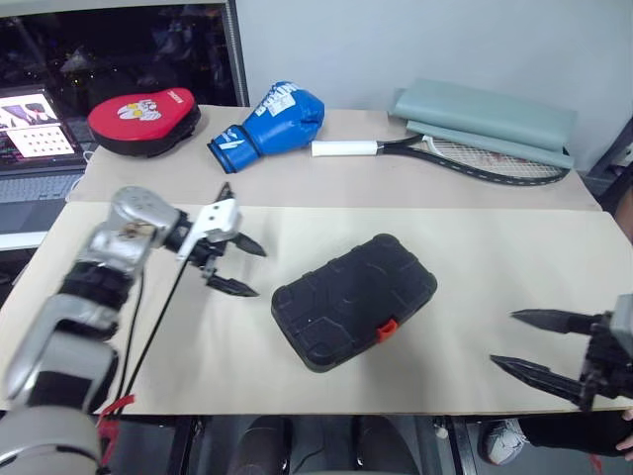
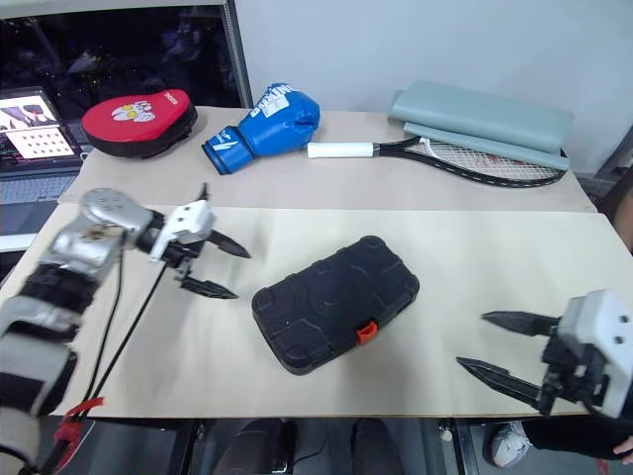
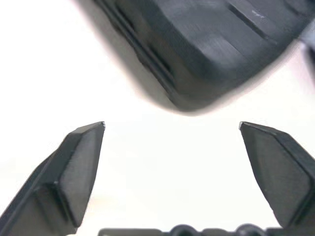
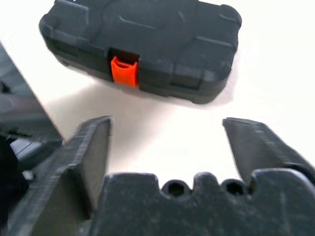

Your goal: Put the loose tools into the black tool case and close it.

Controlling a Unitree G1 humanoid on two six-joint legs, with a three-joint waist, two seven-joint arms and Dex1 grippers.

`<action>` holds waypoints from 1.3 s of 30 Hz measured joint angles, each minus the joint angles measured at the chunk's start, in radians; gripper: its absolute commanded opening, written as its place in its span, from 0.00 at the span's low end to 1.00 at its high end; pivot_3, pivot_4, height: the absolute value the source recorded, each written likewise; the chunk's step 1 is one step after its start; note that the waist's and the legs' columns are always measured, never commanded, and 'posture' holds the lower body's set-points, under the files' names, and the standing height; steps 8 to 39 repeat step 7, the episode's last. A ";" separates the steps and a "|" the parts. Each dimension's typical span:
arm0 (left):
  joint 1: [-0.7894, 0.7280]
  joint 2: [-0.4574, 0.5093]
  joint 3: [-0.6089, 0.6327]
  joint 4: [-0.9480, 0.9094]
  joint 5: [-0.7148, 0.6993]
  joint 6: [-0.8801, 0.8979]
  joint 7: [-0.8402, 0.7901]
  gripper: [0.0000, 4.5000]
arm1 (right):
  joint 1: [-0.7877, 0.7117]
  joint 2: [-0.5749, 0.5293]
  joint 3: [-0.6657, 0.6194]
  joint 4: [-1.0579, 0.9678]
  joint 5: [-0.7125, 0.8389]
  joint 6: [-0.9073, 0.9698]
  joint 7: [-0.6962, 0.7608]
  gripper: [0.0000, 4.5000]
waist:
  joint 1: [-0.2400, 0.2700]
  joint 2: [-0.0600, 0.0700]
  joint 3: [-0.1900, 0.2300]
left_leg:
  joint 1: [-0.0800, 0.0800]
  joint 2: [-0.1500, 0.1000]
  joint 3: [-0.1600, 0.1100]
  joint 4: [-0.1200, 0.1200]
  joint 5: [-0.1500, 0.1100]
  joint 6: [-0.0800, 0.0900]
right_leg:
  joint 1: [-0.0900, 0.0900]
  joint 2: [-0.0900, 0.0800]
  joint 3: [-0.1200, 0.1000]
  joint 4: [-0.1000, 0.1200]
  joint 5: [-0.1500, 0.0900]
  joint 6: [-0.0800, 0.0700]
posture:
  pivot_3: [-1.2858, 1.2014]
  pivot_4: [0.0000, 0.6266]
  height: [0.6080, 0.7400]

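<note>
black tool case [image 1: 354, 301] shut, long axis diagonal, latch toward the table's near edge | left gripper [image 1: 237, 266] nearer, empty, fingers spread (just beside its end); right gripper [image 1: 534, 343] well apart, wide, empty | likely done

Red punch pad [image 1: 144, 121], blue boxing glove [image 1: 272, 120], tennis racket [image 1: 455, 155] behind.

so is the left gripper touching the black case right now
Apart. In the left eye view, bare table shows between the open left gripper and the closed black tool case; the left wrist view shows the same gap past its fingertips.
</note>
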 measured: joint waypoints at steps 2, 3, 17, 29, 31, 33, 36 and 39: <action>0.046 0.048 0.031 -0.079 -0.036 0.043 0.000 1.00 | -0.008 -0.016 -0.006 0.036 0.000 -0.008 0.038 0.99 | 0.011 0.001 0.000 | 0.000 0.000 0.000 0.000 0.000 0.000 | 0.000 -0.001 -0.001 0.000 0.000 0.000 | 0.52 0.24 0.97; 0.089 0.076 0.057 -0.134 -0.057 0.067 0.001 1.00 | -0.028 -0.032 0.003 0.052 0.000 -0.013 0.050 0.99 | 0.012 0.001 0.001 | 0.000 0.000 0.000 0.000 0.000 0.000 | 0.000 -0.001 -0.001 0.000 0.000 0.000 | 0.52 0.24 0.97; 0.238 0.128 0.161 -0.291 -0.118 0.145 0.010 1.00 | -0.134 -0.063 0.084 0.111 -0.010 -0.043 0.049 0.99 | 0.007 0.002 0.001 | 0.000 0.000 0.001 0.000 0.000 -0.001 | 0.000 -0.002 0.000 0.000 0.000 0.000 | 0.52 0.24 0.97; 0.238 0.128 0.161 -0.291 -0.118 0.145 0.010 1.00 | -0.134 -0.063 0.084 0.111 -0.010 -0.043 0.049 0.99 | 0.007 0.002 0.001 | 0.000 0.000 0.001 0.000 0.000 -0.001 | 0.000 -0.002 0.000 0.000 0.000 0.000 | 0.52 0.24 0.97; 0.238 0.128 0.161 -0.291 -0.118 0.145 0.010 1.00 | -0.134 -0.063 0.084 0.111 -0.010 -0.043 0.049 0.99 | 0.007 0.002 0.001 | 0.000 0.000 0.001 0.000 0.000 -0.001 | 0.000 -0.002 0.000 0.000 0.000 0.000 | 0.52 0.24 0.97; 0.238 0.128 0.161 -0.291 -0.118 0.145 0.010 1.00 | -0.134 -0.063 0.084 0.111 -0.010 -0.043 0.049 0.99 | 0.007 0.002 0.001 | 0.000 0.000 0.001 0.000 0.000 -0.001 | 0.000 -0.002 0.000 0.000 0.000 0.000 | 0.52 0.24 0.97; 0.238 0.128 0.161 -0.291 -0.118 0.145 0.010 1.00 | -0.134 -0.063 0.084 0.111 -0.010 -0.043 0.049 0.99 | 0.007 0.002 0.001 | 0.000 0.000 0.001 0.000 0.000 -0.001 | 0.000 -0.002 0.000 0.000 0.000 0.000 | 0.52 0.24 0.97; 0.238 0.128 0.161 -0.291 -0.118 0.145 0.010 1.00 | -0.134 -0.063 0.084 0.111 -0.010 -0.043 0.049 0.99 | 0.007 0.002 0.001 | 0.000 0.000 0.001 0.000 0.000 -0.001 | 0.000 -0.002 0.000 0.000 0.000 0.000 | 0.52 0.24 0.97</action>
